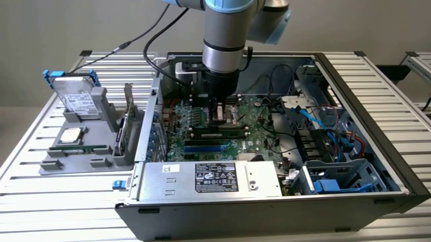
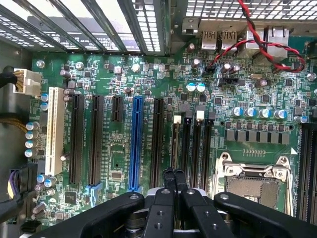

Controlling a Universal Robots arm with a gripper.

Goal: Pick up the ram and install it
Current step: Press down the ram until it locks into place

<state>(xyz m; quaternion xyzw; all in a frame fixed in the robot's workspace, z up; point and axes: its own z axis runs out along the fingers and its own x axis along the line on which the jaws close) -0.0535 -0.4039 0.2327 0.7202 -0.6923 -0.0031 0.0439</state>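
Observation:
The ram (image 1: 225,132), a narrow green stick with black chips, lies along a memory slot on the motherboard (image 1: 256,126) inside the open computer case. My gripper (image 1: 219,121) hangs straight down over it, its fingers shut together with nothing between them and their tips right at the stick's upper edge. In the wrist view the shut gripper (image 2: 173,172) points at the row of black memory slots (image 2: 198,144) beside the processor socket (image 2: 255,181); the ram (image 2: 175,144) shows edge-on in the slot under the tips.
A grey holder (image 1: 101,131) at the exterior view's left carries a hard drive (image 1: 77,101), a silver processor (image 1: 70,135), an upright expansion card (image 1: 124,121) and a thin green strip (image 1: 77,149). The power supply (image 1: 215,179) sits at the case's near edge, with cables and drive bays (image 1: 336,151) at the right.

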